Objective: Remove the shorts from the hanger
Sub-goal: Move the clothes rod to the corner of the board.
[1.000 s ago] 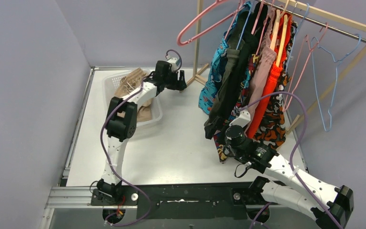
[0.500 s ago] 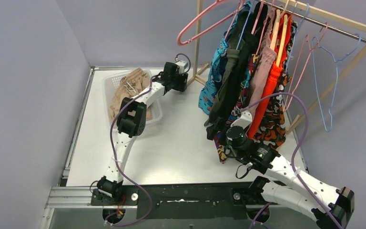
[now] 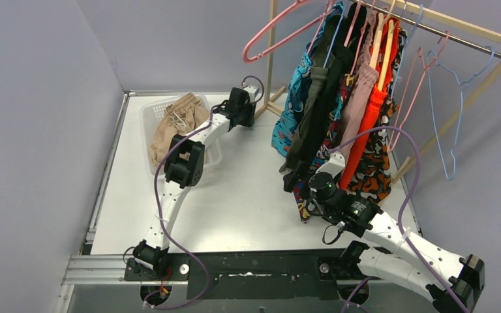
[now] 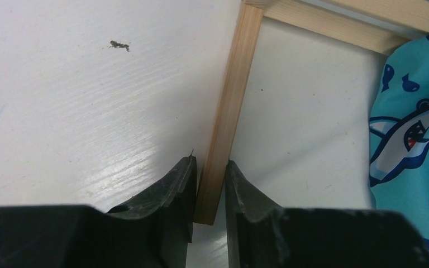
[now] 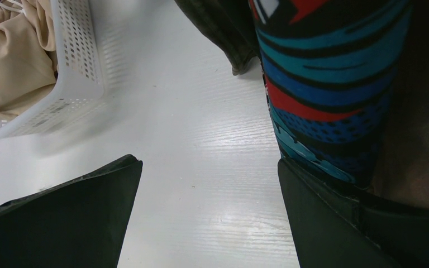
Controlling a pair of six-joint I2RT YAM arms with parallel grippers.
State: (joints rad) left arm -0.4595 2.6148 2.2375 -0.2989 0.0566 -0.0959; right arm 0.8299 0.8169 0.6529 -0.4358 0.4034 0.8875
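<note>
Several shorts hang on hangers from the wooden rack (image 3: 470, 29): teal shark-print (image 3: 293, 107), olive green (image 3: 310, 111), black (image 3: 329, 85), dusty pink (image 3: 359, 98), orange (image 3: 372, 124) and orange-black patterned (image 3: 375, 163). My right gripper (image 3: 300, 182) (image 5: 209, 162) is wide open low at their hems. Its right finger rests against the comic-print shorts (image 5: 324, 72). My left gripper (image 3: 249, 116) (image 4: 210, 161) grips the rack's wooden foot (image 4: 229, 100) with only a narrow gap between its jaws. The foot shows through that gap, and is held there. Shark-print fabric (image 4: 413, 128) fills that view's right edge.
A white basket (image 3: 150, 111) (image 5: 81, 61) at the back left holds tan shorts (image 3: 176, 120) (image 5: 11, 61). An empty pink hanger (image 3: 267, 32) hangs at the rack's left end. Empty pink and blue hangers (image 3: 443, 85) hang at its right. Walls close in on the left and at the back.
My left arm has come down onto the rack's foot, and its jaws have narrowed. The right arm has barely moved.
</note>
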